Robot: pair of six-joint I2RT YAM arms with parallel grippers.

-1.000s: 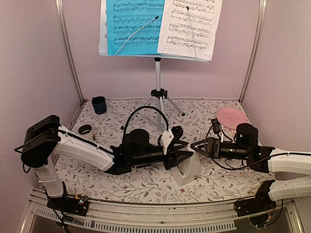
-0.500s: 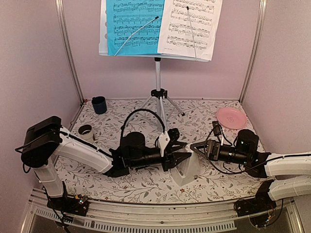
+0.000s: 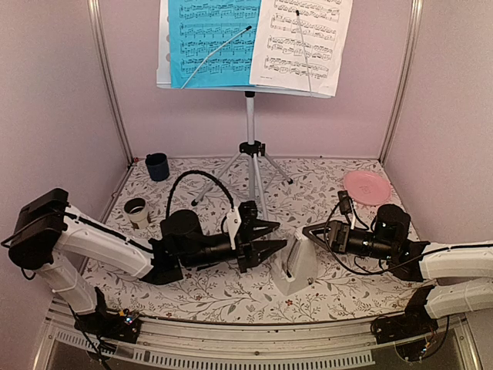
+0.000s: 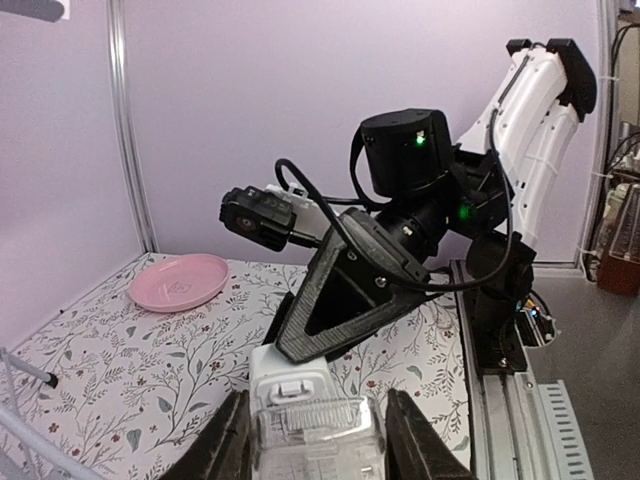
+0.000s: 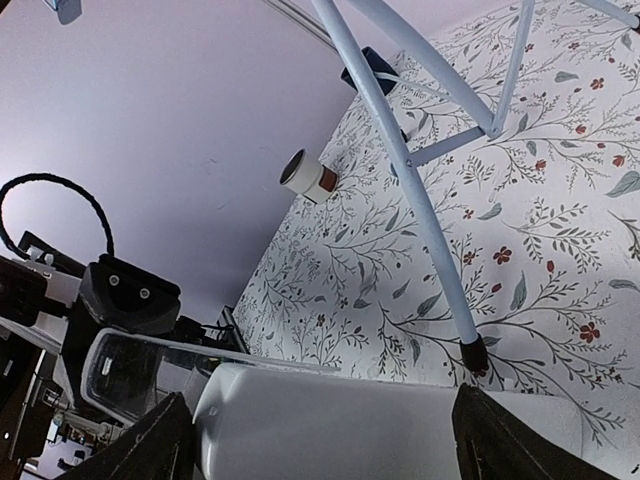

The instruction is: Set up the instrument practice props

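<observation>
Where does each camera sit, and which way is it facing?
Top external: above and behind the robot, facing the pale grey-blue perforated music stand; left arm and right arm show.
Left wrist: on the left arm, facing the right gripper and pink round plate; own fingers at bottom.
Right wrist: on the right arm, facing the stand's tripod legs and dark blue cup; own fingers at bottom corners.
Shared: all show the white pyramid-shaped metronome.

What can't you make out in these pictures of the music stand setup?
- Top view: the upper edge cuts off the tops of the blue sheet and white sheet.
- Left wrist view: the lower edge cuts off most of the metronome.
- Right wrist view: the lower edge hides whether the right gripper actually clamps the metronome.
</observation>
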